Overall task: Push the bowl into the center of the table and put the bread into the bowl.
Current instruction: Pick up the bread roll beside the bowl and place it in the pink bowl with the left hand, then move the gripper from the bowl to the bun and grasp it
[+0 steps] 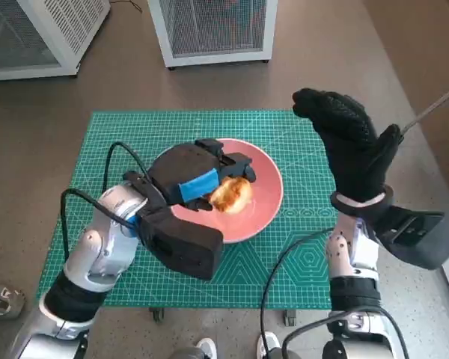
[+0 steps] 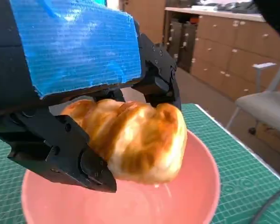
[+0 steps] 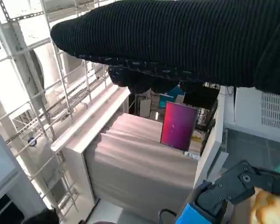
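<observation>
My left hand [image 1: 198, 182] grips the bread [image 1: 230, 194] just above the pink bowl [image 1: 263, 209], the loaf's long axis lying roughly level, while my gloved right hand [image 1: 348, 142] hangs empty, fingers apart, above the green mat [image 1: 299, 247] near white cabinets [image 1: 213, 30].

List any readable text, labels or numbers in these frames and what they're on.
None readable.
Mat: printed grid lines and shapes, any markings too small to read.
Blue tape on left hand: blank.
Magenta panel in the right wrist view: no legible writing.
Bowl, bread, right hand: no text.
</observation>
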You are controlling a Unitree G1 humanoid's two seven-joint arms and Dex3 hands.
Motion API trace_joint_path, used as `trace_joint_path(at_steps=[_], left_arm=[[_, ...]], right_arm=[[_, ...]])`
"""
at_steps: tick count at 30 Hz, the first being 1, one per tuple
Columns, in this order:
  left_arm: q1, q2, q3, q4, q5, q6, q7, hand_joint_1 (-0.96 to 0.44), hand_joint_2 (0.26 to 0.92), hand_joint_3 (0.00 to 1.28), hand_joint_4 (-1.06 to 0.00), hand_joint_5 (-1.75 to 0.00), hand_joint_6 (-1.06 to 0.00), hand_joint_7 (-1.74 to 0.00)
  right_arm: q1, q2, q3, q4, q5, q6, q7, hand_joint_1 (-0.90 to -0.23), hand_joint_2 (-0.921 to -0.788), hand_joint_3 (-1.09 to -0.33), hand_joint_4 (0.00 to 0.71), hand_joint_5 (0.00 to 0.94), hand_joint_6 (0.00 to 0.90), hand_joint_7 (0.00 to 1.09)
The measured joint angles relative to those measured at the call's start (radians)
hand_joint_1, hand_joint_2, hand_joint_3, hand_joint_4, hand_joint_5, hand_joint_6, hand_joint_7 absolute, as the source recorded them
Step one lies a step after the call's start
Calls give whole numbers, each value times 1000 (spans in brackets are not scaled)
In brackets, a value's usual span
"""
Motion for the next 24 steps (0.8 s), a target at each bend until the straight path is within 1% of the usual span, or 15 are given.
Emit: trace_joint_path(at_steps=[4,8,11,18,24], left_arm=[[12,20,1,-33,31,2,-7,-170,797,2,-235,-9,-404,-26],[33,35,15,-87,35,14,-25,-191,794,1,-208,-2,-390,-10],[56,38,39,-148,29,38,-50,-181,788,0,-190,-1,-383,-5],[115,57,137,-298,-16,92,-93,-156,770,0,-167,0,-373,0],[173,100,253,-420,-59,147,-135,-146,760,0,-164,0,-354,0]], right_arm=[[1,0,1,0,0,0,0,-607,-921,-651,229,0,336,24],[3,1,3,-2,0,0,0,-605,-921,-651,229,0,336,24],[6,2,4,-7,-1,0,-1,-604,-921,-652,229,0,336,24],[17,7,9,-21,-1,1,-5,-603,-921,-653,231,1,335,24],[27,10,17,-34,-1,9,-7,-604,-921,-652,231,1,335,24]])
